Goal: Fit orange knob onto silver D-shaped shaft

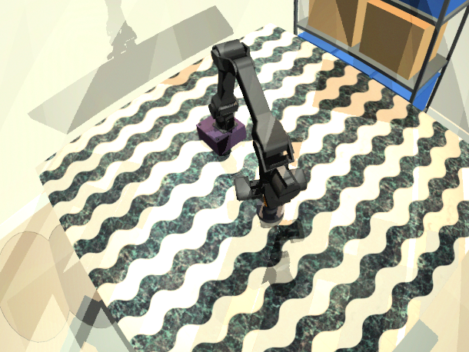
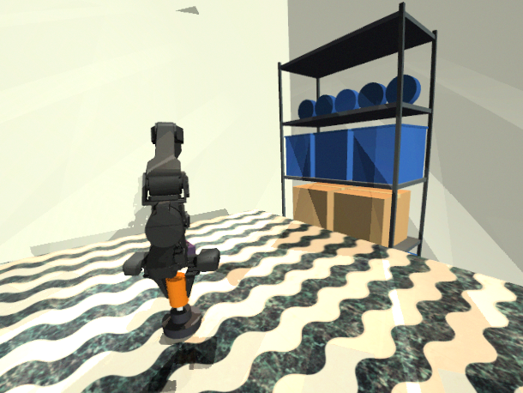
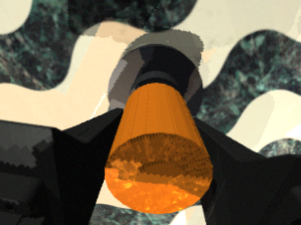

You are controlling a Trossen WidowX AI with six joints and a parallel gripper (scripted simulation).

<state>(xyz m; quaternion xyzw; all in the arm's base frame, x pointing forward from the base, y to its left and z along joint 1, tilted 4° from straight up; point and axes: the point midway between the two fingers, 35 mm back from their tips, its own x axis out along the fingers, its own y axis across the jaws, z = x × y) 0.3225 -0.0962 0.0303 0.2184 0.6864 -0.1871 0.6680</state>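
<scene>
The orange knob [image 2: 177, 293] [image 3: 159, 114] is a cylinder held between the fingers of my gripper [image 2: 178, 296] [image 3: 155, 119]. It looks slightly tilted in the exterior view, with its lower end over the round dark pedestal [image 2: 171, 331] [image 1: 271, 218] [image 3: 156, 58]. None of the silver shaft [image 2: 179, 308] shows between the knob's lower end and the pedestal's raised centre. The knob's underside hole and the shaft's flat side are hidden, so I cannot tell how they line up. In the top view the arm hides nearly all of the knob.
The purple arm base [image 1: 217, 134] stands behind the pedestal on the wavy-striped surface [image 1: 184, 277]. A dark shelf rack [image 2: 398, 206] with blue bins [image 2: 373, 156] and cardboard boxes [image 2: 360, 216] stands at the back right. Shadows of the arm fall beside the pedestal.
</scene>
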